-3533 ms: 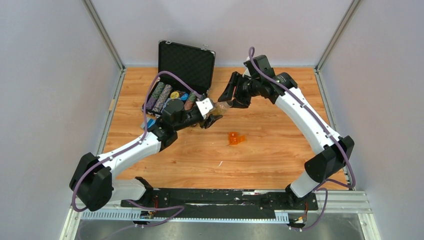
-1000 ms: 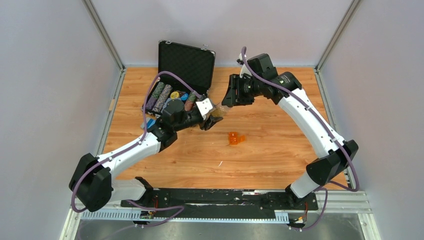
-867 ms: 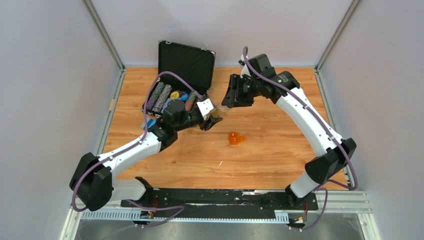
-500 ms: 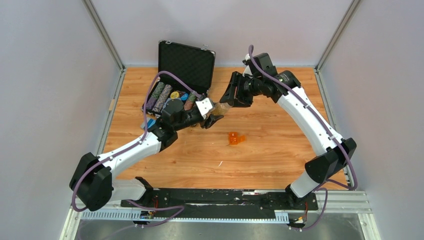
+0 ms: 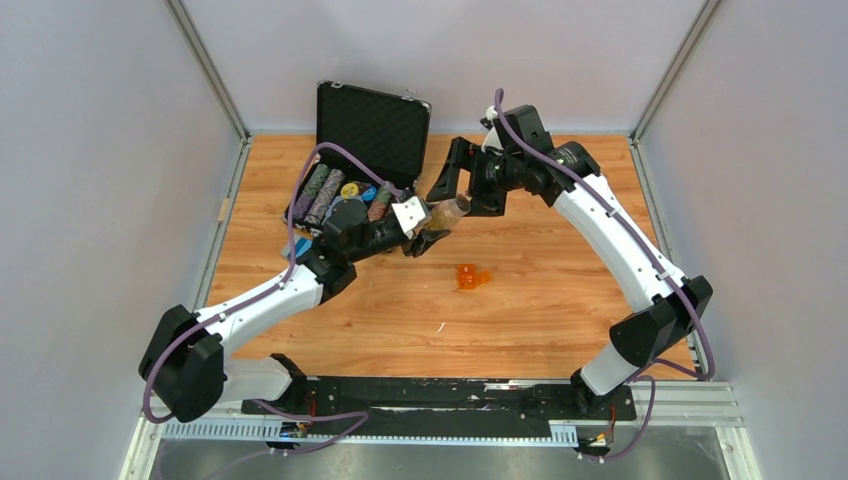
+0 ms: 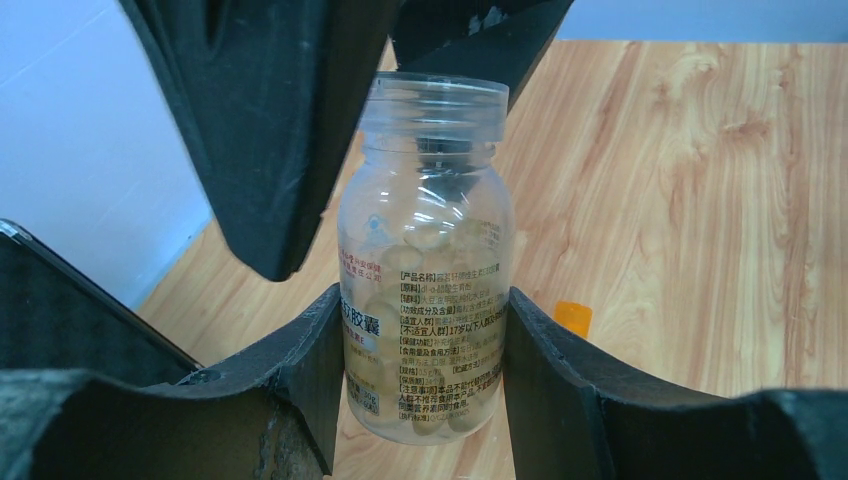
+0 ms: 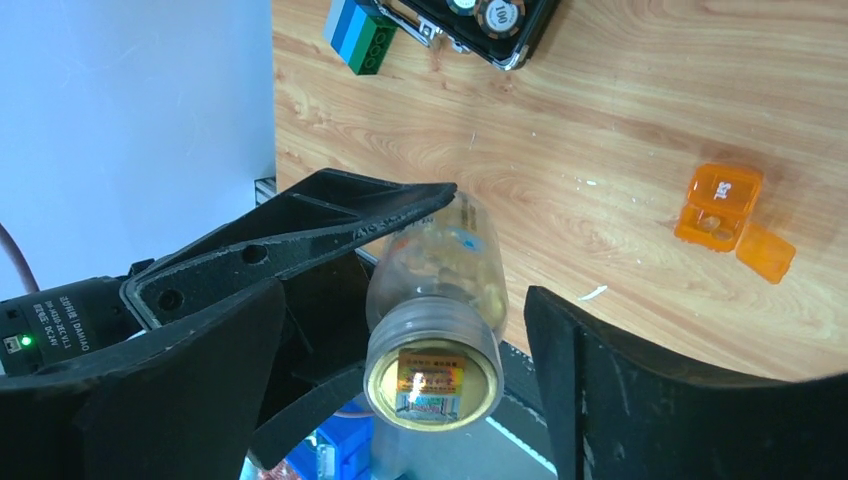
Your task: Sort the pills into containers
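A clear pill bottle (image 6: 430,280) full of pale pills is held off the table, lying nearly level, and my left gripper (image 6: 422,302) is shut on its lower body. In the top view the bottle (image 5: 447,211) points from the left gripper (image 5: 427,232) toward my right gripper (image 5: 462,196). The right gripper (image 7: 405,305) is open, with its fingers standing apart on both sides of the bottle's cap (image 7: 432,378) and not touching it. The containers (image 5: 471,277), a tiny orange box with one lid flipped open (image 7: 717,206), lie on the wood below and to the right.
An open black case (image 5: 372,125) with rows of chips (image 5: 335,190) stands at the back left. A blue and green toy brick (image 7: 360,35) lies beside it. A small white scrap (image 5: 439,327) is on the table's near side.
The right gripper's jaws have spread wide from around the bottle's cap. The left gripper still holds the bottle in about the same place.
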